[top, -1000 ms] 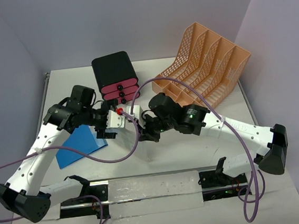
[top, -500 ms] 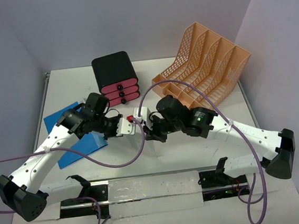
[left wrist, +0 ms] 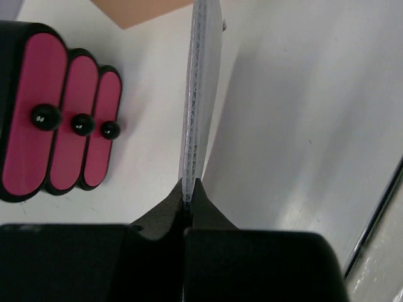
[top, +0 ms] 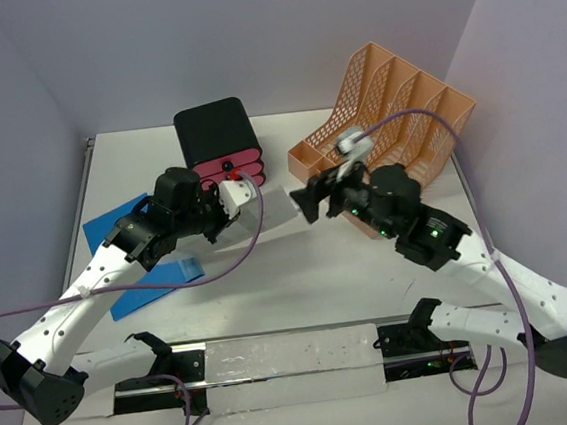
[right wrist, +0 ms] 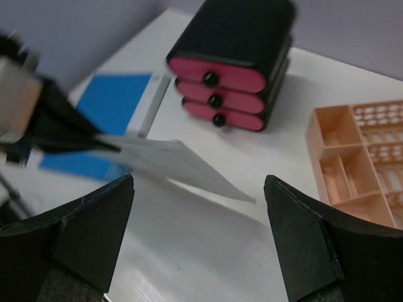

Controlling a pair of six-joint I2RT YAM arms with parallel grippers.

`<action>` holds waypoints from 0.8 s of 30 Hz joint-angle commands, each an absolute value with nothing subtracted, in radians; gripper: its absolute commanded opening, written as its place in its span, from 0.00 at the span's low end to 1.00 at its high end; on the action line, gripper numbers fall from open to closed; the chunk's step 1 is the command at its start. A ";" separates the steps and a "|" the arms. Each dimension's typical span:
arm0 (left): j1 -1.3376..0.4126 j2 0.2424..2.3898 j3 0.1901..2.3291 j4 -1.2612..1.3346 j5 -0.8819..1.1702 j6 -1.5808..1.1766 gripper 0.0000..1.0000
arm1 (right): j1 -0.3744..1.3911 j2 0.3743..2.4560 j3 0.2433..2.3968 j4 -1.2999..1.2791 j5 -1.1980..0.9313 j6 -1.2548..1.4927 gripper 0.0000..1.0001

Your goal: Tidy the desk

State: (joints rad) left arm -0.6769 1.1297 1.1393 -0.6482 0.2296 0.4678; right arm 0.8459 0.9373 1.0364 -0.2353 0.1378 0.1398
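We're looking at the large white table (top: 301, 291), which spreads under both arms and carries everything. The left fingers (left wrist: 189, 192) are clamped tight on the edge of a thin white flat sheet (left wrist: 200, 94), just in front of the black drawer box with pink drawers (top: 218, 138). The right fingers (right wrist: 198, 189) stand wide apart, gripping nothing, near the sheet's far corner. A peach-orange mesh file rack (top: 405, 120) sits back right, and a blue flat folder (top: 109, 229) lies at the left.

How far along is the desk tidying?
Early. Done: nothing shows in the peach-orange mesh file rack. In hand: the left fingers pinch a thin white sheet by its edge; the right fingers stand open. Left: that sheet and the flat blue folder on the white desk.
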 commanded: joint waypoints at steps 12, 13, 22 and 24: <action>-0.680 1.062 1.201 -0.368 0.050 0.221 0.00 | 0.820 0.849 1.004 -0.055 0.417 0.815 1.00; -0.680 1.080 1.196 -0.351 0.042 0.216 0.00 | 0.850 0.901 1.020 -0.025 0.429 0.824 1.00; -0.720 1.160 1.218 -0.276 -0.074 0.243 0.00 | 0.954 1.193 1.173 -0.001 0.548 0.889 1.00; -0.731 1.167 1.219 -0.274 -0.081 0.248 0.00 | 0.954 1.235 1.181 0.039 0.544 0.911 1.00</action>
